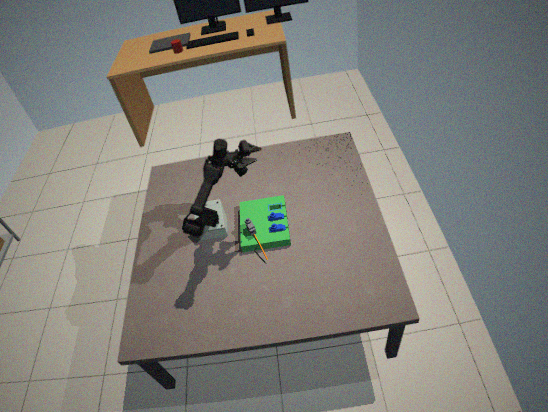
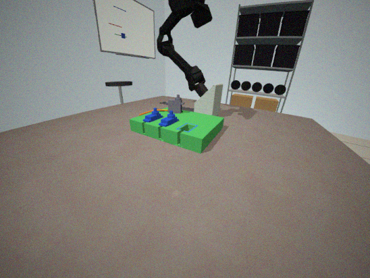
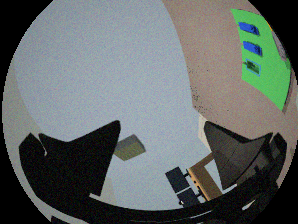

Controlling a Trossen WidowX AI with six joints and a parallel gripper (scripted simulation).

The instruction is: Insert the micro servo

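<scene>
Grey servo (image 1: 250, 228) well apart from hand (image 1: 248, 154)

In the exterior view the black jointed arm (image 2: 179, 61) is cut off by the top edge, so the gripper is not seen there. In the wrist view the tips of the 2 dark fingers are shown; their bases are cut by the round frame. The grey micro servo (image 1: 249, 227) is too small in the top view for its mounting ears or shaft to be made out. The blue-outlined pocket (image 2: 186, 127) is seen obliquely, and its depth cannot be told.
</scene>
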